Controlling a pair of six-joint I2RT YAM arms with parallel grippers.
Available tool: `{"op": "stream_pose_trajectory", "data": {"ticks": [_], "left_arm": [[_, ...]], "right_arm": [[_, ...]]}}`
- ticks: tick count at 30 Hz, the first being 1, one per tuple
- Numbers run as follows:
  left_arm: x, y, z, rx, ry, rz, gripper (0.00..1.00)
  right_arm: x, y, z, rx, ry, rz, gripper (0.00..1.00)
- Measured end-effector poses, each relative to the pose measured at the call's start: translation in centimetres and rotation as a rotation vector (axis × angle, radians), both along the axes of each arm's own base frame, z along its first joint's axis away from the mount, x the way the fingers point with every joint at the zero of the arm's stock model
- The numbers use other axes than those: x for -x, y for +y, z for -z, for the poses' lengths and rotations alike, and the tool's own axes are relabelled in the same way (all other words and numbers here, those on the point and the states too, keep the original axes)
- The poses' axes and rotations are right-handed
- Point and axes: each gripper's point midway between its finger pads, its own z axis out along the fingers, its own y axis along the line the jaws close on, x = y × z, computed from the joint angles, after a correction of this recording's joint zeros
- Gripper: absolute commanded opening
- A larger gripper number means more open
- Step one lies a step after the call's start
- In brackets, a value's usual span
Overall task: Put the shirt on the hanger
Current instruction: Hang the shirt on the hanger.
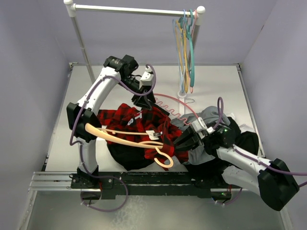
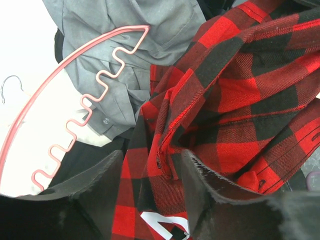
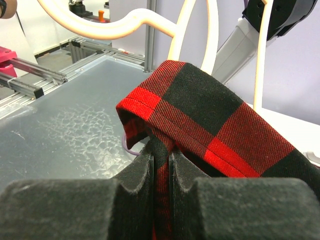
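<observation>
Watching from the wrists: the right gripper is clamping its fingers tight on a folded edge of the shirt, with plaid cloth poking up right above the pads. The hanger is arching just beyond those fingers, and its tan tubes are rising behind the fold. Over at the left gripper the fingers are sitting apart with more of the shirt bunching in the gap between them, and I honestly can't tell if they're squeezing it or not. Out past the left one, a pink hanger with a wavy bar is lying over a grey garment
</observation>
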Motion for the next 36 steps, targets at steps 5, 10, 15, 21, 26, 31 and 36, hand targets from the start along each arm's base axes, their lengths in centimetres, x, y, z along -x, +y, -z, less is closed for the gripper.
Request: {"op": "stream_pose_trajectory", "data": {"ticks": [5,10,15,21,26,31,36], "left_arm": [[0.5,-0.2,0.5,-0.011,0.02,0.01,0.04],[0.7,-0.2,0.6,-0.019,0.023,0.01,0.0],[1.3,0.3,0.1,-0.028,0.009,0.007,0.0],[1.6,0.8,-1.2,-0.045,-0.034,-0.007,0.0],[0.6,1.4,-3.2,-0.049,-0.084,-0.072,0.0],[-1.6,4.7,-7.1,-0.009,-0.187,-0.217,0.0],[-2.9,7.7,-10.6,0.022,-0.274,-0.333,0.0]], "right_arm": [[0.0,0.0,0.0,0.0,0.0,0.0,0.0],[0.0,0.0,0.0,-0.001,-0.001,0.0,0.0],[0.1,0.0,0.0,-0.005,-0.013,-0.003,0.0],[0.5,-0.2,-0.2,-0.018,-0.054,-0.01,0.0],[0.7,-0.4,-0.6,-0.034,-0.075,-0.005,0.0],[-1.0,-0.4,-1.7,-0.097,-0.087,0.096,0.0],[-2.8,-0.7,-2.7,-0.163,-0.101,0.237,0.0]]}}
